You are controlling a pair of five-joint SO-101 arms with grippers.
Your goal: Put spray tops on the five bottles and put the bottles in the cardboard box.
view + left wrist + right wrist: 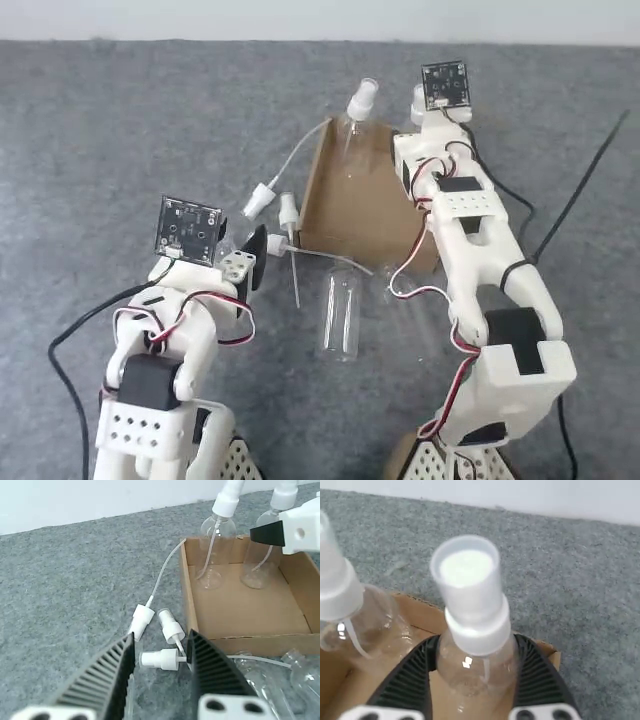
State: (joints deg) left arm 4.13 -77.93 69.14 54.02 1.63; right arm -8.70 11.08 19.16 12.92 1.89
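**Plainly: right pincer grips a boxed bottle, left pincer open over a top**

Seen from above, the right arm hides nearly all of the bottle (417, 98) it holds. It also crosses one loose bottle (418, 300) lying on the mat (150, 120), and that bottle's clear outline is hard to trace. Close up, the held bottle's base is cut off beneath the jaws, so whether it stands on the floor of the box (340, 695) cannot be told. From the left wrist, the heads of both boxed bottles run off the frame.

The right pincer (476, 644) is closed on the bottle's shoulder, one jaw against each side, and the fitted top (467, 587) rises above the jaws. A second bottle (350, 615), also capped, stands just beside the pincer inside the box.

The left pincer (159, 642) is half open and holds nothing. A loose top (160, 659) lies on its side between the jaws; contact with either jaw cannot be made out. Just past the tips lie a tubed top (142, 617) and a tilted top (171, 626), with the box beyond them. A further bottle (340, 315) lies on the mat beside this pincer.
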